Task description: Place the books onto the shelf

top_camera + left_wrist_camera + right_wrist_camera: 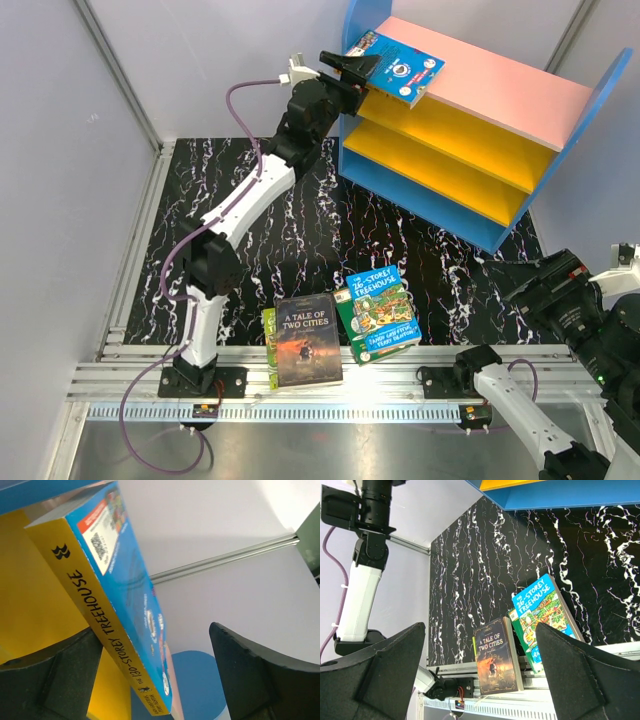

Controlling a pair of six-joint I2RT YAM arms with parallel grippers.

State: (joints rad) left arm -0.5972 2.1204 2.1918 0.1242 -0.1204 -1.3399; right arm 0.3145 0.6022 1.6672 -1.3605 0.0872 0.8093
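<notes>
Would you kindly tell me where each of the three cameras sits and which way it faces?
Top external: above and behind the bases, looking down on table, shelf, left arm, right arm.
Left wrist: up at the shelf, facing the blue book; left fingers show.
Right wrist: high, near right, facing across the table at the Two Cities book; right fingers and left arm show.
Shared: top and right wrist both see the Two Cities book.

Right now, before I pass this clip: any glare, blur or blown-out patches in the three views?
Top external: sharp, glare band along the metal rail. Left wrist: blue book spine legible, wall blown out top right, left end effector's fingers dark and soft. Right wrist: A Tale of Two Cities title readable, right end effector's fingers underexposed.
</notes>
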